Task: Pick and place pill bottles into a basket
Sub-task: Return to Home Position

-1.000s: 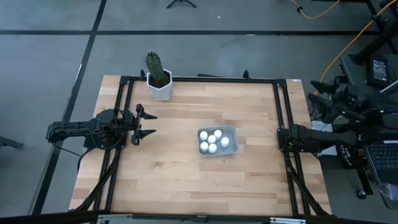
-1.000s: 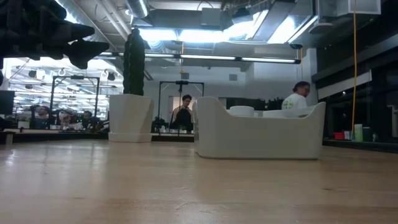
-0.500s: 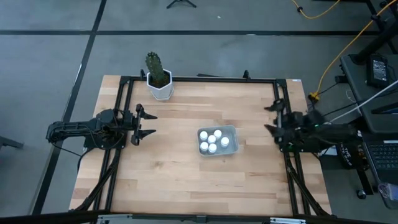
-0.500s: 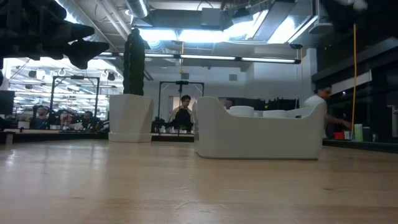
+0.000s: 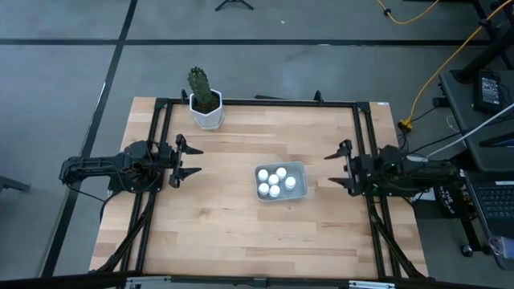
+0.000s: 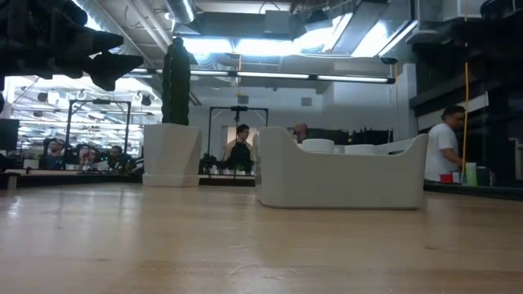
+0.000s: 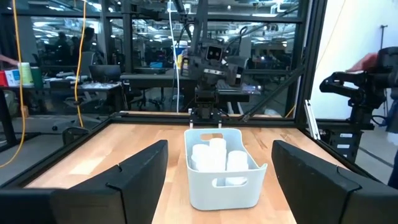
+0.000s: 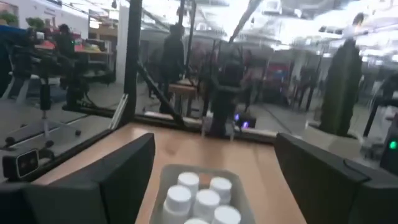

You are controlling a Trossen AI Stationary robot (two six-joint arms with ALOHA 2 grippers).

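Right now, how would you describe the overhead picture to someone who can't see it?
A small grey-blue basket holding white pill bottles sits right of centre on a wooden table. The left gripper and right gripper hang open and empty either side of it. A potted cactus stands at one edge.

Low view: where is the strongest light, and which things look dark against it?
Low view: bright ceiling lights glare behind the table, so the cactus and the left gripper show as dark silhouettes, while the basket looks pale. High view: even light, only faint shadows on the table.
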